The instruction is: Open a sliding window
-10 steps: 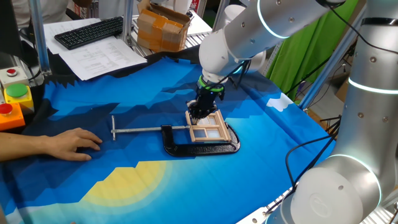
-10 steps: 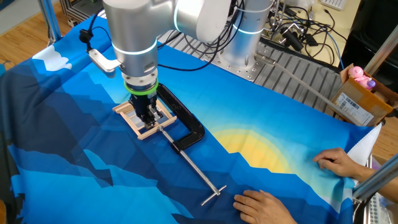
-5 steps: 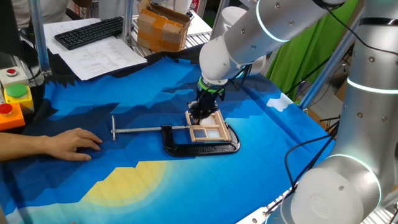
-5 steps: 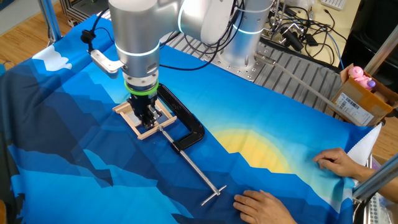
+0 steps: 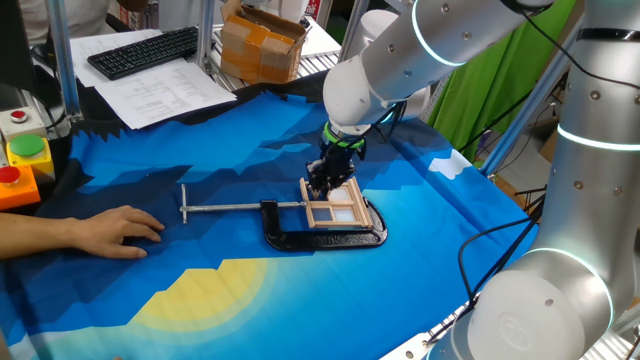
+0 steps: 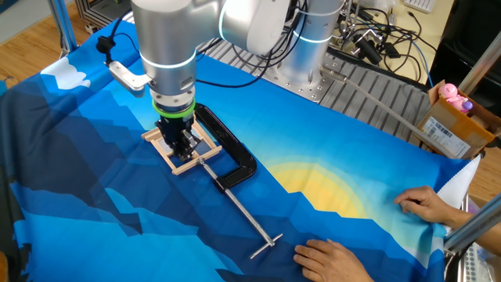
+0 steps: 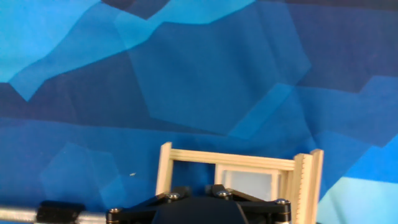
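Sliding window (image 5: 335, 208): one, light wooden frame with pale panes. Lies flat on the blue cloth (image 5: 200, 290) near the table's middle, inside the bow of a black C-clamp (image 5: 320, 238). In the hand view, shows the pane pushed toward one side of the frame (image 7: 239, 165), with blue cloth visible through the other side; probably partly slid already, though not certain.

Gripper (image 5: 328, 183): one, pointing straight down onto the window's edge farthest from the clamp's bow. Sits low on the frame, touching it or just above. Fingertips hidden behind the black hand in both fixed views and only faint at the bottom edge of the hand view; opening slightly, no longer pressed together, but impossible to tell whether pinching the sash.

Change over the last second: very little. Keeps the same low station over the window, with only a slight opening of the fingers, a slight roll of the wrist and a small shift of the arm's upper housing. Window and clamp in the same places as before. Reads as the end of a push or the start of letting go, not a fresh approach; opening likely near done or paused.

Count:
- Sliding window: one.
- C-clamp with long screw bar: one.
- Robot arm: one; gripper: one.
- Human hands resting on the cloth: two in the other fixed view (image 6: 427, 205) (image 6: 329, 257), well apart from the window.
- Keyboard (image 5: 145, 50): one, off the cloth.
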{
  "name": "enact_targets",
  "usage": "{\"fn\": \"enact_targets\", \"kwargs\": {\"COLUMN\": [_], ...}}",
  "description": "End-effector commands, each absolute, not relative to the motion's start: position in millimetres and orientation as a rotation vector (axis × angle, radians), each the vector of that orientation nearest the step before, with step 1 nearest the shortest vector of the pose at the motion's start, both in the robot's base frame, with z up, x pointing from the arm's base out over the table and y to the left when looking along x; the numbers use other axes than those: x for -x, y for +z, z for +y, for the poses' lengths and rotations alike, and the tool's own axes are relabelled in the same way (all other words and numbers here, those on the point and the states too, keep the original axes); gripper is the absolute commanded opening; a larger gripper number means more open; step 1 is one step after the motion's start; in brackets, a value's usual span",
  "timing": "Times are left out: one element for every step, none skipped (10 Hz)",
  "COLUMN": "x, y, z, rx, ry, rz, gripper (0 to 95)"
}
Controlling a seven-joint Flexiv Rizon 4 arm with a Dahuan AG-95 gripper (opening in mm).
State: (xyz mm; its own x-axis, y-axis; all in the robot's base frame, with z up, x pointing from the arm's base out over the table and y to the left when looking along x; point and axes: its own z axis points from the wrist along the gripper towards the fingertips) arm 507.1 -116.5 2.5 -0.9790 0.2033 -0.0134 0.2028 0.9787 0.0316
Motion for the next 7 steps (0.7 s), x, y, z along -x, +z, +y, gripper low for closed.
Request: {"fn": "enact_targets", "kwargs": {"x": [-506.8, -506.8, -506.8, -506.7, -506.5, -506.6, -506.9], "y": [3.7, 3.8, 3.8, 3.8, 3.7, 4.0, 5.1], "z": [-115.6, -115.4, -115.2, -114.8, -114.4, -113.7, -111.0], "rx": [-0.330, -0.333, -0.336, -0.343, -0.346, -0.343, -0.360], "ry": [0.055, 0.057, 0.059, 0.060, 0.057, 0.058, 0.060], "rz": [3.109, 3.108, 3.108, 3.106, 3.105, 3.107, 3.109], "gripper": [38.0, 38.0, 38.0, 57.0, 57.0, 57.0, 19.0]}}
